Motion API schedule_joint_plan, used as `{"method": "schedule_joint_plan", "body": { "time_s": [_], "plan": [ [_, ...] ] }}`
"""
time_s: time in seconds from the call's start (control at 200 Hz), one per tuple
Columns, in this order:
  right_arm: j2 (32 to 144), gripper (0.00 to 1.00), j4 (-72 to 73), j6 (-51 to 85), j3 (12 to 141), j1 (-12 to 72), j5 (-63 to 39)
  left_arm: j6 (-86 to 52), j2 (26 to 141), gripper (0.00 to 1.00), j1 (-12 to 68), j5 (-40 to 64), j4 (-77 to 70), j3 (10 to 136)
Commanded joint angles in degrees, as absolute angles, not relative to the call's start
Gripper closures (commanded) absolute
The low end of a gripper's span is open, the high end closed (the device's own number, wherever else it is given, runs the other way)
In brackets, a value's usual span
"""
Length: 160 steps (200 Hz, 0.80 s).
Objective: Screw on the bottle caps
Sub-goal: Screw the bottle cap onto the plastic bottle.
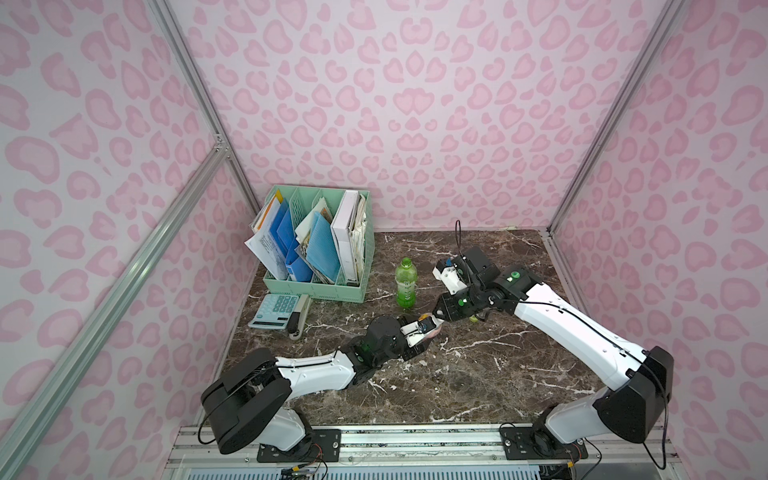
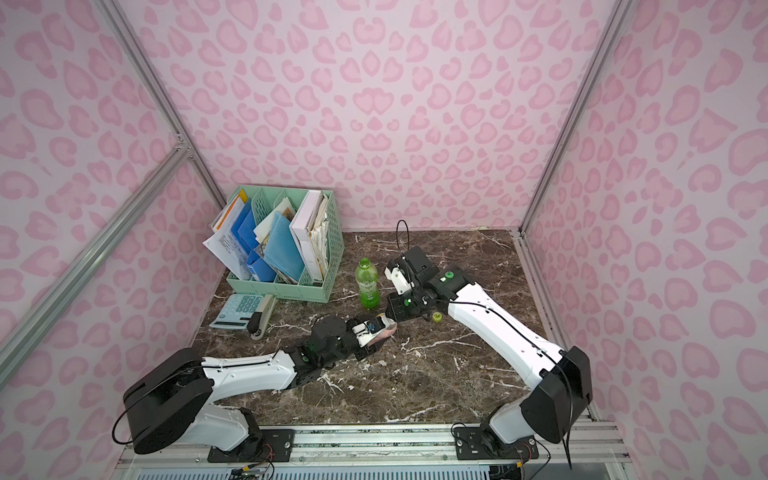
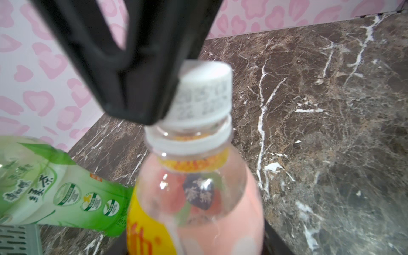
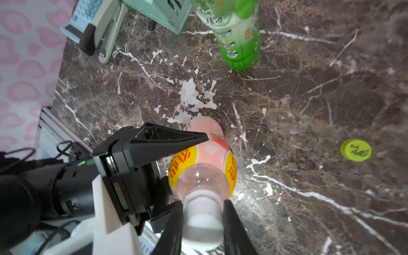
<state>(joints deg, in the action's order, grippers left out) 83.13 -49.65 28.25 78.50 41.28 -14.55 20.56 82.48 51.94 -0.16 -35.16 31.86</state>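
- Sitting on the neck of the short pale-pink plastic bottle [image 3: 198, 198], the round white plastic cap [image 3: 205, 92] is clenched by the right end effector [image 4: 203, 205]; tightening seems unfinished.
- Left end effector [image 1: 429, 328] clamps that bottle's body.
- Tall green plastic bottle [image 1: 405, 286], at eleven o'clock, stands uncapped; its yellow-green round cap [image 4: 356, 150] lies at three o'clock on the marble table [image 1: 478, 374].

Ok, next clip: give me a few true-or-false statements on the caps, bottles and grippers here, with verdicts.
1. The right gripper is closed on the white cap at the pink bottle's neck. True.
2. The green bottle is capped. False: its mouth is open, and the yellow-green cap lies on the marble tabletop.
3. The left gripper grips the pink bottle by its body. True.
4. The green bottle lies on its side. False: it stands upright.
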Motion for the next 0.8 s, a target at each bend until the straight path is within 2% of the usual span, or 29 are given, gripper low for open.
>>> {"method": "schedule_joint_plan", "body": {
  "time_s": [0.0, 0.12, 0.24, 0.355, 0.57, 0.665, 0.795],
  "plan": [
    [80.09, 0.87, -43.44, 45.62, 74.29, 40.89, -21.43, 24.33, 82.22, 0.5, 53.35, -6.44, -41.48, 31.48],
    [76.85, 0.75, -39.51, 53.76, 71.65, 40.1, -23.28, 25.72, 82.95, 0.5, 54.09, -8.13, -41.85, 31.38],
    [75.48, 0.59, -41.12, 51.08, 75.05, 38.19, -20.69, 25.45, 83.38, 0.5, 53.74, -7.36, -39.87, 31.5],
    [73.76, 0.49, -42.55, 34.96, 77.52, 36.51, -15.72, 24.09, 81.44, 0.5, 51.03, -0.89, -35.48, 31.42],
    [63.54, 0.48, -38.64, -5.84, 69.3, 35.35, -18.91, 25.66, 75.65, 0.5, 43.83, 15.25, -24.33, 32.6],
    [58.41, 0.42, -33.69, -15.21, 64.83, 34.94, -18.31, 27.52, 73.86, 0.5, 41.25, 21.06, -19.4, 34.03],
    [60.72, 0.44, -36.95, -29.74, 67.66, 34.63, -24.88, 30.06, 73.36, 0.5, 39.77, 25.92, -14.81, 36.29]
  ]
}}
